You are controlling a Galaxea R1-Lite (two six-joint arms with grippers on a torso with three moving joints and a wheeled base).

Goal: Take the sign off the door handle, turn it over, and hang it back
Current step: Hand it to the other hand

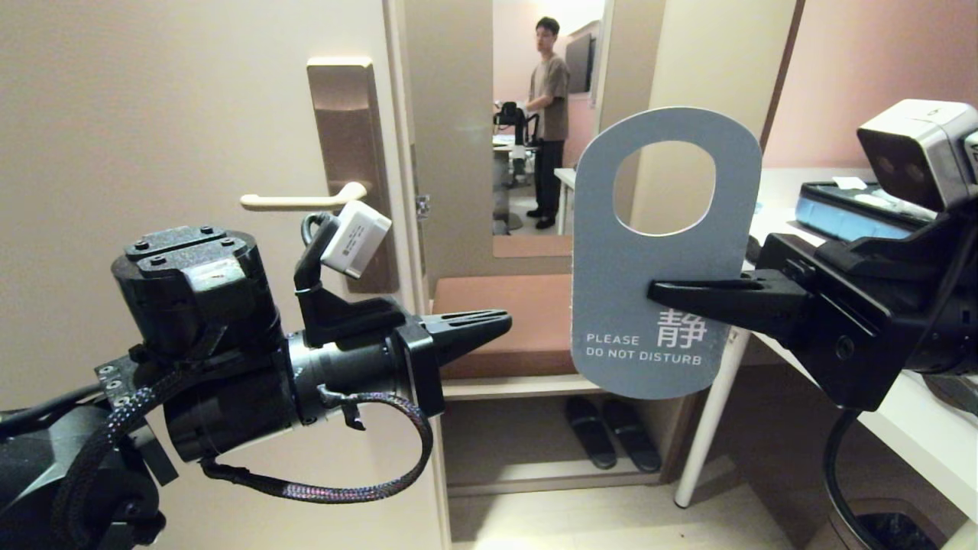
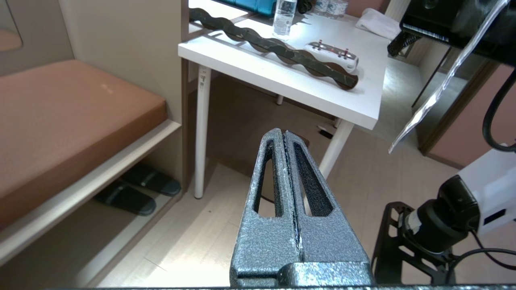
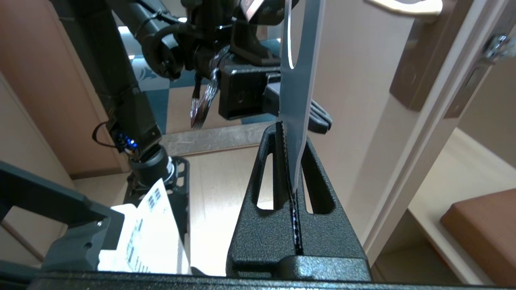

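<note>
The sign (image 1: 619, 283) hangs upright in mid-air, off the door handle, its blue-grey face with a white character and "PLEASE DO NOT DISTURB" toward me. My right gripper (image 1: 659, 291) is shut on its right edge, below the oval hole. In the right wrist view the sign (image 3: 296, 92) shows edge-on, pinched between the right gripper's (image 3: 291, 133) jaws. The cream door handle (image 1: 299, 200) sticks out bare from its bronze plate (image 1: 348, 145) on the door at left; the door handle (image 3: 407, 5) shows near the right wrist view's edge. My left gripper (image 1: 500, 321) is shut and empty, pointing at the sign from the left; the left gripper (image 2: 283, 133) holds nothing.
The door edge (image 1: 405, 252) stands just right of the plate. Behind are a brown bench cushion (image 1: 519, 321), slippers (image 1: 611, 431) on a shelf below, and a white table (image 1: 879, 412) at the right. A person (image 1: 548, 114) shows in the mirror above the bench.
</note>
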